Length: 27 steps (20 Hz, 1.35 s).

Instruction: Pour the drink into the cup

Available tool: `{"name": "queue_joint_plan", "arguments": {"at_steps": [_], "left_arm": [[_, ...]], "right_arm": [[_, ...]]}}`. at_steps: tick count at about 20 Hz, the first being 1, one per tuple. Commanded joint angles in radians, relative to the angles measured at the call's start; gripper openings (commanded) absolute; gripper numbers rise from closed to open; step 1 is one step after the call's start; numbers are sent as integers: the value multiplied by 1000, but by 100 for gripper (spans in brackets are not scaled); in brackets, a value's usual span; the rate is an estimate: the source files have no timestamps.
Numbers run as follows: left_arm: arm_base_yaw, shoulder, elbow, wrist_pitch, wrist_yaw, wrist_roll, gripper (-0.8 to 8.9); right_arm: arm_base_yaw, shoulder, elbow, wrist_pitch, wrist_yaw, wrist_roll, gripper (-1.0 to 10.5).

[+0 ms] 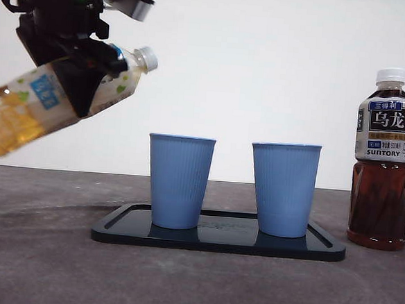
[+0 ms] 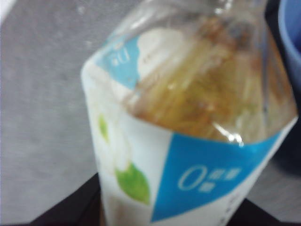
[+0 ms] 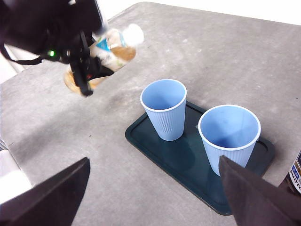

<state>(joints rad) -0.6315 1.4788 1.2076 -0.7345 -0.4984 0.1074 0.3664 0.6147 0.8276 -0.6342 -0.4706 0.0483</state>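
Front view first: the left gripper point(image 1: 91, 61) has the tea bottle point(image 1: 53, 100) clamped round its middle, up in the air and well to the side of the tray point(image 1: 217, 238), the bottle tipped with its neck toward the near cup point(image 1: 179, 182) but not yet over it. The white cap point(image 1: 148, 58) looks to be in place, and that's the worry — tilt further with it on and nothing pours. Off, a mouth short of the rim would send tea onto the table point(image 1: 41, 266). The far cup point(image 1: 284, 189) and a dark oolong bottle point(image 1: 384, 158) stand untouched.

Left wrist view: the bottle point(image 2: 188, 141) fills the picture, blurred; pale amber tea behind clear plastic, a white label with a blue panel and a green leaf. A smooth wrapped body like that could slip in the jaws as the weight shifts.

Right wrist view: the right gripper point(image 3: 150, 188) waits with its jaws spread wide, holding nothing, looking down on both cups point(image 3: 163, 108) point(image 3: 229, 134), each empty inside. Light paper cups, so a nudge from the bottle neck could topple one
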Motion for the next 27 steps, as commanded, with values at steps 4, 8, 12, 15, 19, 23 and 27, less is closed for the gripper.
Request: {"name": "queue_joint_plan", "arguments": {"at_steps": [4,8,12,15,19,23,27], "left_arm": [[118,-79,-29,192,205,-157,88],[177,-150,-194,438,293,-182,88],[200,-163,-380,726,346,-257,88],[200,-149,-475,901,346,-271,88],[200,-134,-564,1106,346,-285,87],[200,-102,-632,1255,346,-285,87],[198,-50,-637,1286,346,-286,87]], "right_arm": [[5,4,16,12,0,20,437],[5,4,16,13,0,23,437],[5,5,16,13,1,22,437],[5,5,16,13,22,23,437],[5,5,16,12,57,23,437],[5,5,16,12,60,30,437],[5,5,16,13,61,30,437]]}}
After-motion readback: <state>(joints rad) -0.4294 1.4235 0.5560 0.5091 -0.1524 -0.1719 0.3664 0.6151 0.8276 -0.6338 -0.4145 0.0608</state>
